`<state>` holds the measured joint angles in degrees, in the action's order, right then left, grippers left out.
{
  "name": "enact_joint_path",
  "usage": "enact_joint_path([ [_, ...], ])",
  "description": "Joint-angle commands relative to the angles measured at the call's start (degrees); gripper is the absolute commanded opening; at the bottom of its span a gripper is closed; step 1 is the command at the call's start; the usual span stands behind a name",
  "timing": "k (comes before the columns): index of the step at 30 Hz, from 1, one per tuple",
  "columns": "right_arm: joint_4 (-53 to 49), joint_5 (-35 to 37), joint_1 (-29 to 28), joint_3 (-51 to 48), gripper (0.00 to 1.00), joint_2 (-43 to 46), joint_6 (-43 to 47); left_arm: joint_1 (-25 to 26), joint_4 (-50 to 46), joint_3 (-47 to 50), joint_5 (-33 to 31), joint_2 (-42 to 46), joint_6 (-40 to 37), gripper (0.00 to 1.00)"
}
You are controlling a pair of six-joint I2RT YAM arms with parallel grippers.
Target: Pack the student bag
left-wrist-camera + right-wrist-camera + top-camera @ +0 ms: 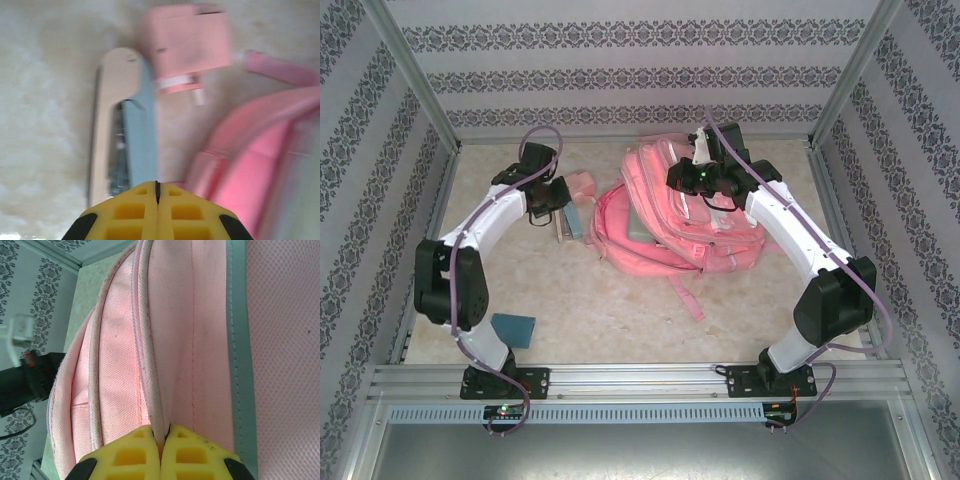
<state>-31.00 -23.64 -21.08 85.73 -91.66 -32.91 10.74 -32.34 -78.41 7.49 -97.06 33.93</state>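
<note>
The student bag (660, 235), a big pink backpack, lies at the back middle of the table, with a strap trailing toward the front. My right gripper (688, 183) rests on its upper part. In the right wrist view the yellow fingers (145, 450) are shut on a pale rim fold of the student bag (200, 340). My left gripper (558, 208) hangs just left of the bag over a blue and beige pencil case. In the blurred left wrist view the left gripper (157, 187) is shut, and the pencil case's blue part (140, 140) runs right into the fingertips. The bag (260, 160) shows at the right.
A small pink box (582, 183) sits just beyond the pencil case, also visible in the left wrist view (185, 45). A flat blue item (513, 327) lies near the left arm's base. The bag's loose strap (688, 295) reaches toward the front. Metal rails and patterned walls enclose the table.
</note>
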Motion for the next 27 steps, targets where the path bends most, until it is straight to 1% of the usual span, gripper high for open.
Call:
enact_joint_path([
  [1, 4.9, -4.0, 0.3, 2.3, 0.00, 2.7, -0.5, 3.9, 2.2, 0.8, 1.4, 1.3, 1.4, 0.00],
  [3, 5.0, -4.0, 0.2, 1.9, 0.00, 3.0, -0.6, 5.2, 2.0, 0.7, 0.0, 1.4, 1.6, 0.00],
  [6, 5.0, -4.0, 0.2, 1.4, 0.00, 3.3, -0.7, 5.2, 1.6, 1.3, -1.8, 1.2, 1.7, 0.00],
  [8, 5.0, -3.9, 0.1, 1.1, 0.00, 3.5, -0.6, 5.0, 0.3, 1.2, -3.6, 0.6, 0.6, 0.08],
  [11, 4.9, -3.8, 0.1, 0.5, 0.00, 4.0, -0.6, 3.0, -0.9, 1.6, -4.2, -0.5, -1.8, 0.24],
  [14, 4.9, -3.9, 0.1, 0.2, 0.00, 4.1, -0.5, 0.0, -2.1, 2.5, -4.0, -1.7, -3.2, 0.26],
  [16, 5.0, -3.9, 0.1, 0.0, 0.00, 4.1, -0.6, -1.1, -2.6, 2.6, -3.5, -3.1, -5.0, 0.33],
  [20, 5.1, -4.0, 0.1, -0.1, 0.00, 4.0, -0.6, -1.4, -4.5, 1.2, -3.8, -7.2, -7.5, 0.35],
  [27, 4.7, -3.7, 0.0, 0.1, 0.00, 4.1, -0.5, -1.7, -5.0, -0.4, -5.4, -12.4, -8.4, 0.35],
])
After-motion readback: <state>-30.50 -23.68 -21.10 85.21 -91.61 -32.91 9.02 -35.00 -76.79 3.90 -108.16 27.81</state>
